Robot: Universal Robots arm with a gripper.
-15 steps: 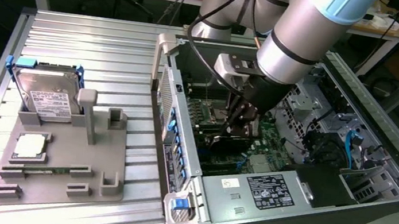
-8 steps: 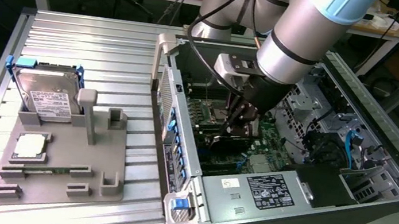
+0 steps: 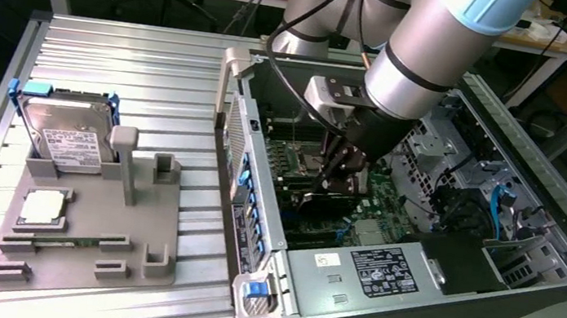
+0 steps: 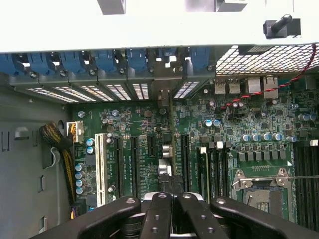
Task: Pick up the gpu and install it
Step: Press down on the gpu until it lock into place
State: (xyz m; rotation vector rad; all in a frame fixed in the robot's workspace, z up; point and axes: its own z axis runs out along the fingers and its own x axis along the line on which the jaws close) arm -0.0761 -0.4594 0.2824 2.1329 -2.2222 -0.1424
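The gpu (image 4: pixel 167 172) shows edge-on as a thin card standing over the green motherboard (image 4: pixel 239 124), running from my fingertips toward the rear slot openings. My gripper (image 4: pixel 169 195) is shut on its upper edge, black fingers (image 4: pixel 158 209) pressed together. In the exterior view my gripper (image 3: pixel 338 181) reaches down into the open computer case (image 3: pixel 255 205), with the dark gpu (image 3: pixel 313 200) just below it, over the expansion slots.
A grey fixture tray (image 3: pixel 83 264) lies at the exterior view's left, carrying a hard drive (image 3: pixel 65 134), a CPU (image 3: pixel 44 208) and a RAM stick (image 3: pixel 64 241). Inside the case are the power supply (image 3: pixel 379 270), a CPU socket (image 4: pixel 261 191), a cable bundle (image 4: pixel 57 144) and blue slot latches (image 4: pixel 99 62).
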